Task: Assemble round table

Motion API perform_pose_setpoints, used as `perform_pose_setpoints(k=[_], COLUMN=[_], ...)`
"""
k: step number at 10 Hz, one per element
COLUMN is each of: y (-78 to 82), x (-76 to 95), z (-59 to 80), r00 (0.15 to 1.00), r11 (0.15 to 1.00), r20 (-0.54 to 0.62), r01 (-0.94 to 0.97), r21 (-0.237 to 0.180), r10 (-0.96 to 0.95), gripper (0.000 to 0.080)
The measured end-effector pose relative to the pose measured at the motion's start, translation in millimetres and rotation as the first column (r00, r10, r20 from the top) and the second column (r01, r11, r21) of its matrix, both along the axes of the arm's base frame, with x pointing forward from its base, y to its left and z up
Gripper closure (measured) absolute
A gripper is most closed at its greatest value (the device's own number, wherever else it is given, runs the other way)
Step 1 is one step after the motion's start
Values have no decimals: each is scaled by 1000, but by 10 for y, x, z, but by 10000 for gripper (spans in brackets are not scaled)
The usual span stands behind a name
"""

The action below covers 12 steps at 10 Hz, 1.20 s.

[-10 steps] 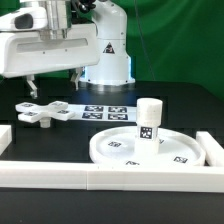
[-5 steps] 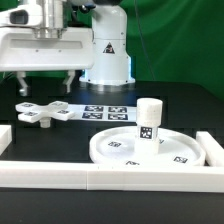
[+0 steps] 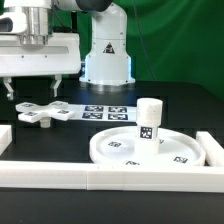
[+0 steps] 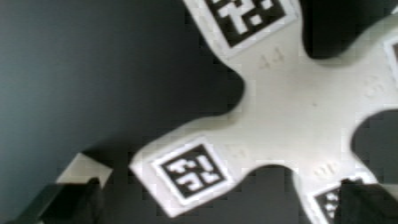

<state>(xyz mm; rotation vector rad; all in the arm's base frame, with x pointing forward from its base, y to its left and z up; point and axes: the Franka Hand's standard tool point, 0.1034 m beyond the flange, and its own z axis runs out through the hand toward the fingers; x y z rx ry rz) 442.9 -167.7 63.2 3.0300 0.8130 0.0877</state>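
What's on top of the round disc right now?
The cylinder leg stands upright on the round disc, near its middle. The joint under its base is hidden.

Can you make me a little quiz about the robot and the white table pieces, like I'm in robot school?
1. True or false: the leg is lying on its side.
2. What is the gripper hovering over? A the leg, B the cross-shaped piece, C the round disc.
3. Fill in: the gripper's jaws are ____, holding nothing.

Key: 1 false, the leg stands upright on the round disc. 2 B. 3 open.
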Motion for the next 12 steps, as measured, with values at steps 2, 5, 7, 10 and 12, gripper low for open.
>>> perform_pose_setpoints(k=[2,5,7,10,12], y=[82,139,65,37,39], x=[85,88,20,-109,-111], z=[1,-24,-136,-195,-199], r00=[999,997,1000,999,999], r11=[999,1000,999,998,998], r20=[-49,-70,-21,-27,-28], r01=[-21,-14,13,38,38], r21=[-25,-19,-46,-47,-47], r10=[20,13,-14,-40,-39], gripper=[150,150,150,150,150])
